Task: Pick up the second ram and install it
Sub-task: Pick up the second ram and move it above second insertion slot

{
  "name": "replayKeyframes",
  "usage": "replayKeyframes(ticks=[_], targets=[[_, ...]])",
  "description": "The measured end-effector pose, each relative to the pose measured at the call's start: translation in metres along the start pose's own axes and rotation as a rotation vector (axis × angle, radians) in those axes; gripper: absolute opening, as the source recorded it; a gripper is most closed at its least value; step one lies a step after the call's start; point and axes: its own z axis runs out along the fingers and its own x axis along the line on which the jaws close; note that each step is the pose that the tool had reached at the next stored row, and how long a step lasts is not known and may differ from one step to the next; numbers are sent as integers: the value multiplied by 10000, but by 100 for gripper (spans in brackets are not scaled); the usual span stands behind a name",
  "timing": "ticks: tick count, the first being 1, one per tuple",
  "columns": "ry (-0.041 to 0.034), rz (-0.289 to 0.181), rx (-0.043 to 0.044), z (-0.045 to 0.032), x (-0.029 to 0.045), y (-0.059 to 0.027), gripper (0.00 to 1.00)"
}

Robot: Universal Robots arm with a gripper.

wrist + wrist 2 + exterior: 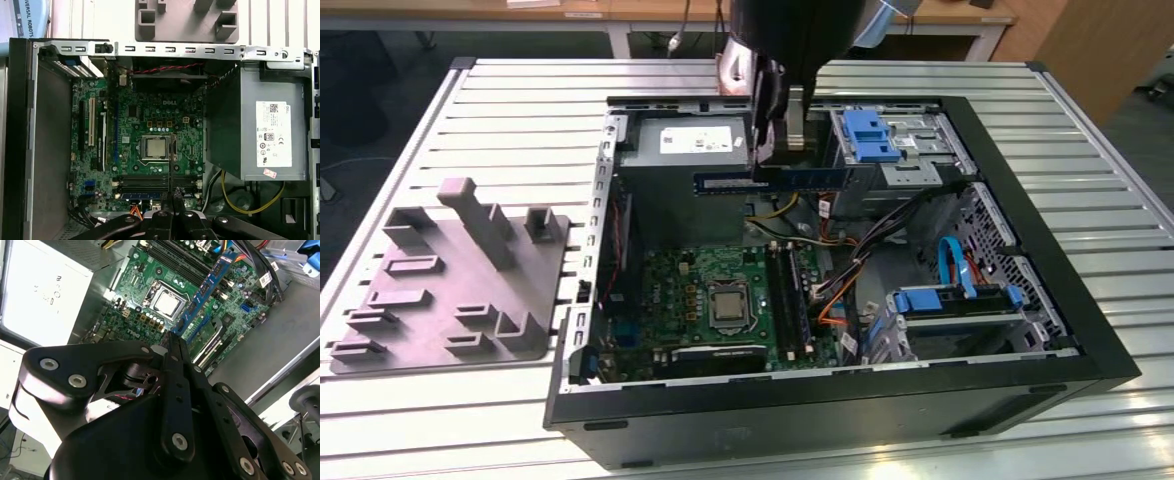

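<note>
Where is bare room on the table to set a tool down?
Bare table slats at the exterior view's right of the computer case, and beyond the grey holder block. Crowded inside the case, where the gripper holds the second ram above the motherboard.

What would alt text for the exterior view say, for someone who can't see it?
The robot's tool holds a ram stick level above an open computer case with a green motherboard inside. A grey holder block sits beside the case on the exterior view's left, on a slatted metal table.
</note>
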Motion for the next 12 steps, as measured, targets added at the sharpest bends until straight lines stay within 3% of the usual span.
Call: replayKeyframes(ticks=[12], targets=[[-21,-3,0,218,10,43,11]])
